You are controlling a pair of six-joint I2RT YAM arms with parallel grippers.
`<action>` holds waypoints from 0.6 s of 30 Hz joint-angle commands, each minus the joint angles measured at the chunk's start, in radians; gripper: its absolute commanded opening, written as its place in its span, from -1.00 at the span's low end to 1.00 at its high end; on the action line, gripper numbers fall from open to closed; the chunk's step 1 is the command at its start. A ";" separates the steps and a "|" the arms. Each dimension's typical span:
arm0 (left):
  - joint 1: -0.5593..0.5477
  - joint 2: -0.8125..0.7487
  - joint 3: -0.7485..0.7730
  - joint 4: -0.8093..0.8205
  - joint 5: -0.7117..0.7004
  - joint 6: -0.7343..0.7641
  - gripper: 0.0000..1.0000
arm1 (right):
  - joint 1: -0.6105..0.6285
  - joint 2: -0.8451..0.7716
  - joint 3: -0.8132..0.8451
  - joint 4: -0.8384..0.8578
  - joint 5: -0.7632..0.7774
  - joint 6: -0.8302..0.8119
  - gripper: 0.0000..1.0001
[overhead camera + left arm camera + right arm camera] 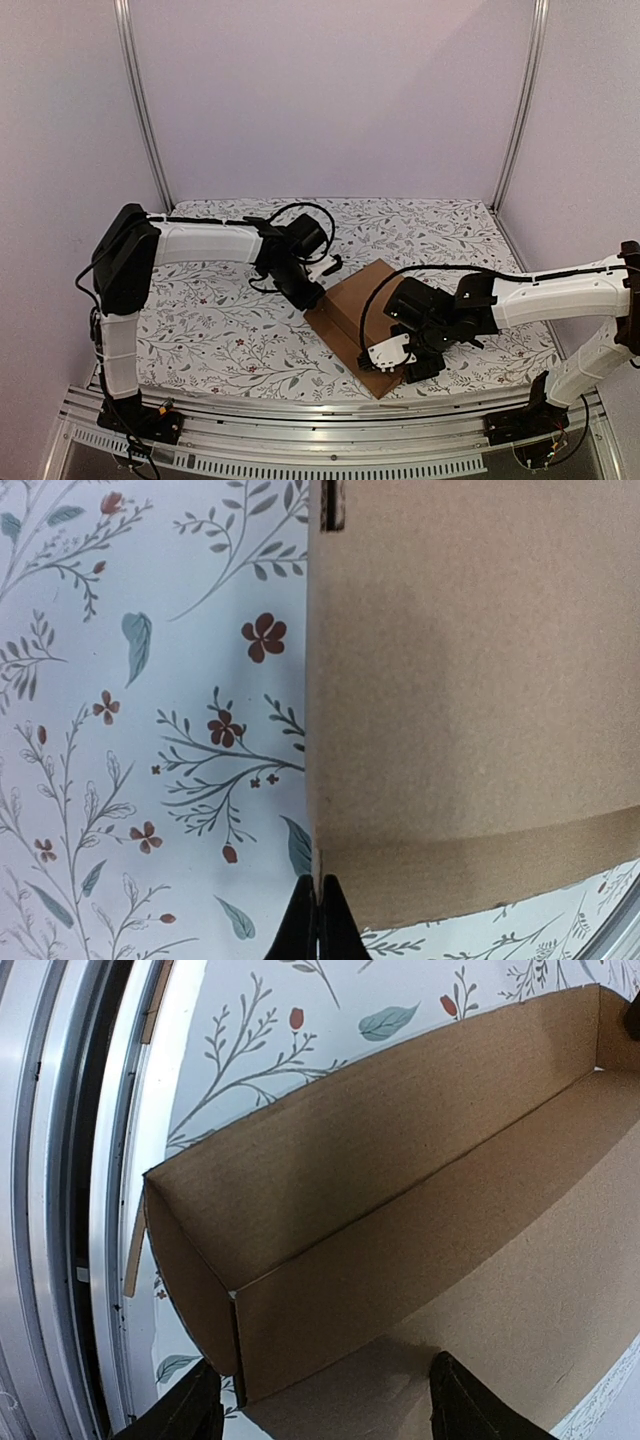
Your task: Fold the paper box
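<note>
Cannot follow the paper box (pixel 470 680) past top and right edges of the left wrist view; lose part under the right gripper (pixel 405 362) overhead.

We see a surface (pixel 210 330) patterned white with grey-green sprigs and small red flowers. On it, right of centre near the front edge, lies the brown paper box (pixel 342 305), its walls raised.

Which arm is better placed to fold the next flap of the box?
Right. The right gripper, open, hangs over the near end of the box, beside a standing wall and corner flap. The left gripper is shut on its far side, probably holding it steady.
</note>
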 commanded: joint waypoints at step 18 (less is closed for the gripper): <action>0.015 0.128 0.236 -0.308 0.098 0.024 -1.00 | 0.004 0.057 -0.007 -0.022 -0.051 -0.002 0.35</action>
